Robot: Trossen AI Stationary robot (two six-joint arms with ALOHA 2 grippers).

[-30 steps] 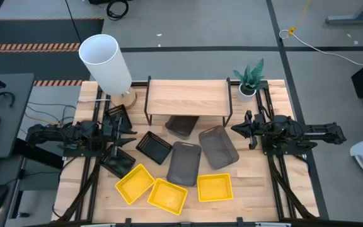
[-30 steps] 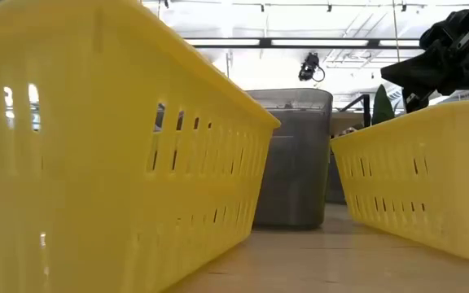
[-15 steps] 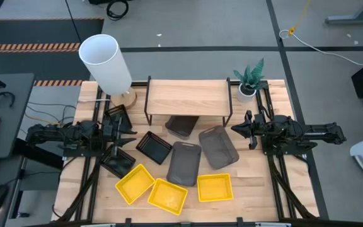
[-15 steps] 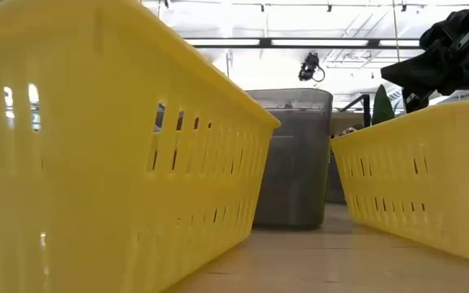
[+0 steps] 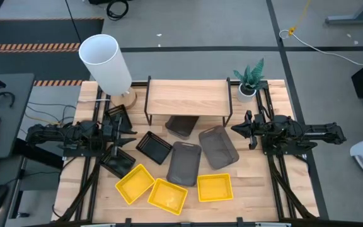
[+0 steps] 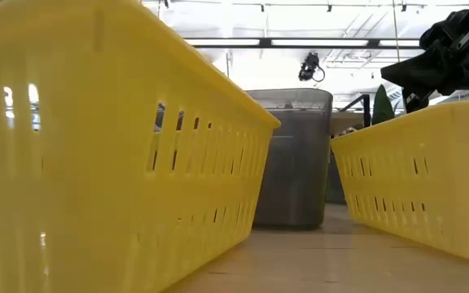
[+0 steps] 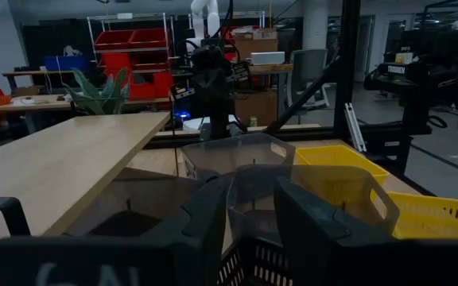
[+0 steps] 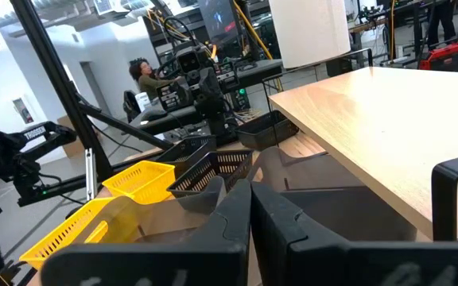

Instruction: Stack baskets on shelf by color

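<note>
Three yellow baskets point(image 5: 135, 183) point(image 5: 167, 195) point(image 5: 214, 187) sit in a row by the table's near edge. Two dark grey baskets point(image 5: 184, 162) point(image 5: 218, 147) lie in the middle, and a third point(image 5: 183, 126) sits under the shelf point(image 5: 186, 98). Black slotted baskets point(image 5: 153, 147) point(image 5: 117, 162) point(image 5: 117, 116) lie at the left. My left gripper point(image 5: 133, 133) point(image 7: 253, 199) hovers level among the black baskets, narrowly open and holding nothing. My right gripper point(image 5: 234, 129) point(image 8: 250, 195) hovers right of the grey baskets, shut and empty.
A white lamp point(image 5: 106, 63) stands at the table's far left corner and a small potted plant point(image 5: 249, 79) to the right of the shelf. The shelf top is bare wood. Bare tabletop shows right of the yellow baskets. A person point(image 8: 145, 73) sits in the room beyond.
</note>
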